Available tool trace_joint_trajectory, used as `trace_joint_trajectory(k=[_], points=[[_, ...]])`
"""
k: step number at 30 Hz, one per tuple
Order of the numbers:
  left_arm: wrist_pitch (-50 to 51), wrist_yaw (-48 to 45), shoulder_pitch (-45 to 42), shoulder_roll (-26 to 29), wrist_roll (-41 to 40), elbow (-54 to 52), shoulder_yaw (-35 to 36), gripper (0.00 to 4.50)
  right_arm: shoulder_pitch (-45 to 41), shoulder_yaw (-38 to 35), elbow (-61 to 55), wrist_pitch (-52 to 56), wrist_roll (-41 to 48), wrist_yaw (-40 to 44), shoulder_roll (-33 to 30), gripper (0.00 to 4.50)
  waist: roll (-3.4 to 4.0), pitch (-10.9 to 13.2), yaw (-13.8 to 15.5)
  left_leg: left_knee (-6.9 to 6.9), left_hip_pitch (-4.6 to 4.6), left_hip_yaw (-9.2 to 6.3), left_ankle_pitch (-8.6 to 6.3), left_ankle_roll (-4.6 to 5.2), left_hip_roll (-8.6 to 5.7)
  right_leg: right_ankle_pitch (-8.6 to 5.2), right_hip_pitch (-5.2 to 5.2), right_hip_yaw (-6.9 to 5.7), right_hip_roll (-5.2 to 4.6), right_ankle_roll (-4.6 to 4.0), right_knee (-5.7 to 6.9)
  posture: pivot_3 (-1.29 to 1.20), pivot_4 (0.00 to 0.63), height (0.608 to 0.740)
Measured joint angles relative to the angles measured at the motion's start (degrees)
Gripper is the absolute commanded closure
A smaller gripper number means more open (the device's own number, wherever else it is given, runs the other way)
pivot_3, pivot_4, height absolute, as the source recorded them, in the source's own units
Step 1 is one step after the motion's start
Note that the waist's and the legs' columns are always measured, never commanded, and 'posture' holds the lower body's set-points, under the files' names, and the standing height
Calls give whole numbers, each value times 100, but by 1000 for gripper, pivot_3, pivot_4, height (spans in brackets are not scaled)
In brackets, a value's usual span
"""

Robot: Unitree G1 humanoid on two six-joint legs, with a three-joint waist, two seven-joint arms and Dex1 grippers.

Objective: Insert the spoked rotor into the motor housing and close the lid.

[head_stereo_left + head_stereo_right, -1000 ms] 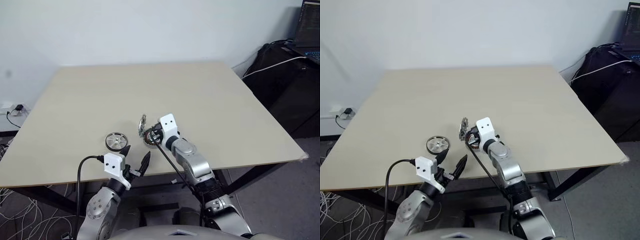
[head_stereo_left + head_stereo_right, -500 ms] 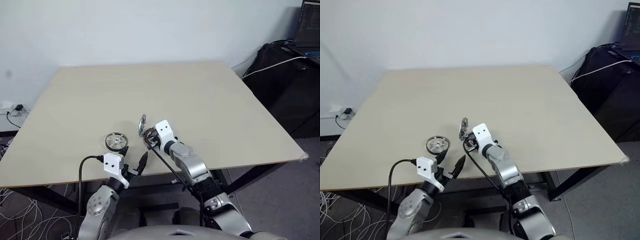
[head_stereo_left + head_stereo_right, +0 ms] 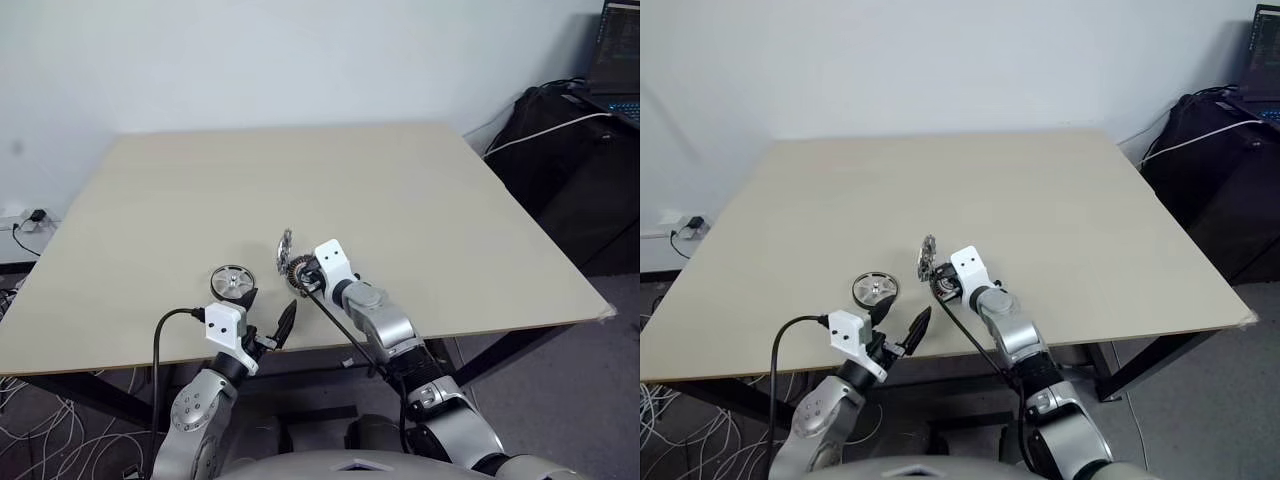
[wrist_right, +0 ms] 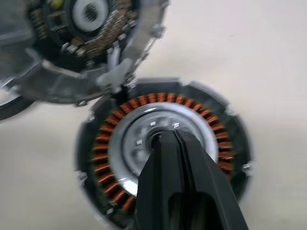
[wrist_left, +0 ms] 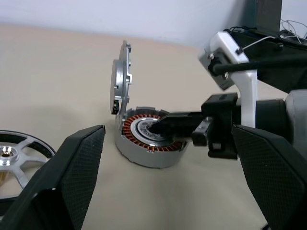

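- Near the front edge of the desk (image 3: 480,200), left of its middle, the motor housing (image 5: 148,143) is seen lying flat, its ring of copper windings exposed.
- The lid (image 5: 121,79) is seen standing upright on its hinge at the housing's far side, fully open.
- The spoked rotor (image 3: 231,282) is seen lying flat on the desk just left of the housing, apart from it and not yet picked up.
- The right gripper (image 4: 168,143) is seen angled down with its fingers pressed together, empty, the tips placed at the housing's central hub; contact cannot be confirmed.
- The left gripper (image 3: 268,320) is held at the front edge with its fingers spread wide and nothing between them, near the rotor but clear of it.
- A likely risk is judged to be the housing being pushed across the desk, or the upright lid being knocked shut, if the closed fingers press sideways.
- A further risk is judged to be the rotor being seated tilted and jammed on the windings.
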Motion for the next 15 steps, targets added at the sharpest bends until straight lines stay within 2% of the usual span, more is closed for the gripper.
trace_joint_trajectory(k=[11,15], points=[[-199,-83,41,9,-6,131,14,0,12,-13,46,-24,2,-48,-2,4477,0,0,-4,1,1,1,0,0,0,0,1,0,-1,0,0,0,0,740],[-197,-74,104,27,-9,129,30,0,307,-9,-313,-92,26,-40,-2,4477,0,0,3,0,-2,1,0,1,0,0,-1,0,-2,0,-1,0,0,740]])
